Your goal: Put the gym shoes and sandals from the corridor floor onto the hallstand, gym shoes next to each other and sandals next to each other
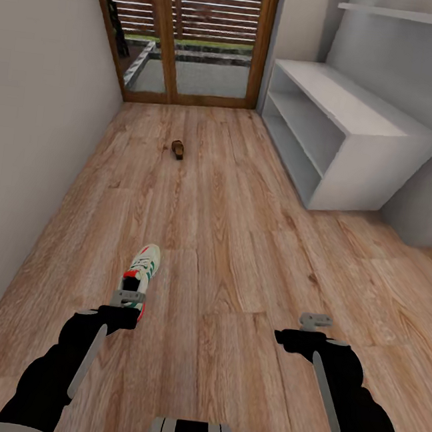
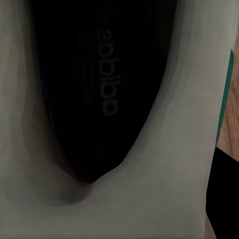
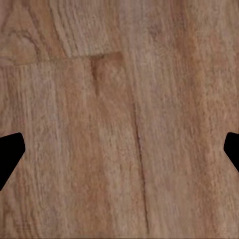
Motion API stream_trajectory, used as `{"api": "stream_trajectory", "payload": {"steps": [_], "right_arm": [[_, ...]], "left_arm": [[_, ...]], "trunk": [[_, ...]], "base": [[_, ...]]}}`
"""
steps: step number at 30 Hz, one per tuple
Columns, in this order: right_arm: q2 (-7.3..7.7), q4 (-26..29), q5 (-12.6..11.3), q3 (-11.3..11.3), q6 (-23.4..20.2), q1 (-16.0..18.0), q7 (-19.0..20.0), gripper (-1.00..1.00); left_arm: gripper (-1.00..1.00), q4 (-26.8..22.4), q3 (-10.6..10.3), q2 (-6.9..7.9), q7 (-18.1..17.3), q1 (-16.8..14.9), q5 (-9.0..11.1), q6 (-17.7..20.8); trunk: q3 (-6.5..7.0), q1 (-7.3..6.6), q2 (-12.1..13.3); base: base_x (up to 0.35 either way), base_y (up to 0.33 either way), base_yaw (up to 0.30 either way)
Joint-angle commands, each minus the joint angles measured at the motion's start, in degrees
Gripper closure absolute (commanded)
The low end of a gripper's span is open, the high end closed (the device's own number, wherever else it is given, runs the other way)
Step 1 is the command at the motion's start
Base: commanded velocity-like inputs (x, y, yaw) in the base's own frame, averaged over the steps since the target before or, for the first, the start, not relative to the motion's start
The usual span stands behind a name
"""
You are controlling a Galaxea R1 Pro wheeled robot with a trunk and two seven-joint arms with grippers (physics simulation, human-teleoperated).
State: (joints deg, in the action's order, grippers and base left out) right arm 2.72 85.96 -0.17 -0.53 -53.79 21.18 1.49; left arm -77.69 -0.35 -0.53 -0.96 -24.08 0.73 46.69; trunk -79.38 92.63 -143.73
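1 gym shoe (image 1: 143,269) is held in our left gripper above the corridor floor (image 1: 238,259), toe pointing away from us toward the glazed wooden door (image 1: 189,35) at the corridor's far end. In the left wrist view we look straight into the shoe's dark opening (image 2: 94,89) with its pale collar close around the lens. 1 dark brown sandal (image 1: 178,148) sits alone farther up the corridor, well apart from the shoe, with bare planks between them. Our right gripper (image 1: 315,320) hangs spread wide and holds nothing above bare wood (image 3: 119,119). To our right stands the pale hallstand (image 1: 361,118), its bench top and low shelves bare.
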Motion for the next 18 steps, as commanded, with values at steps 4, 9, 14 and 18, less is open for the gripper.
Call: {"api": "stream_trajectory", "payload": {"steps": [4, 9, 14, 18], "right_arm": [[0.00, 0.00, 0.00, 0.00, 0.00, 0.00, 0.00, -1.00], [0.00, 0.00, 0.00, 0.00, 0.00, 0.00, 0.00, -1.00], [0.00, 0.00, 0.00, 0.00, 0.00, 0.00, 0.00, -1.00], [0.00, 0.00, 0.00, 0.00, 0.00, 0.00, 0.00, -1.00]], "left_arm": [[1.00, 0.00, 0.00, 0.00, 0.00, 0.00, -0.01, 0.02], [1.00, 0.00, -0.02, 0.00, 0.00, 0.00, -0.03, 0.04], [1.00, 0.00, -0.08, 0.00, 0.00, 0.00, -0.03, 0.00], [1.00, 0.00, -0.09, 0.00, 0.00, 0.00, -0.03, 0.04]], "trunk": [[-0.01, 0.00, 0.00], [-0.01, 0.00, 0.00], [-0.01, 0.00, 0.00], [-0.01, 0.00, 0.00]], "base": [[0.336, 0.000, 0.029], [0.336, 0.000, 0.005], [0.336, 0.000, 0.000], [0.335, 0.000, 0.000]]}}
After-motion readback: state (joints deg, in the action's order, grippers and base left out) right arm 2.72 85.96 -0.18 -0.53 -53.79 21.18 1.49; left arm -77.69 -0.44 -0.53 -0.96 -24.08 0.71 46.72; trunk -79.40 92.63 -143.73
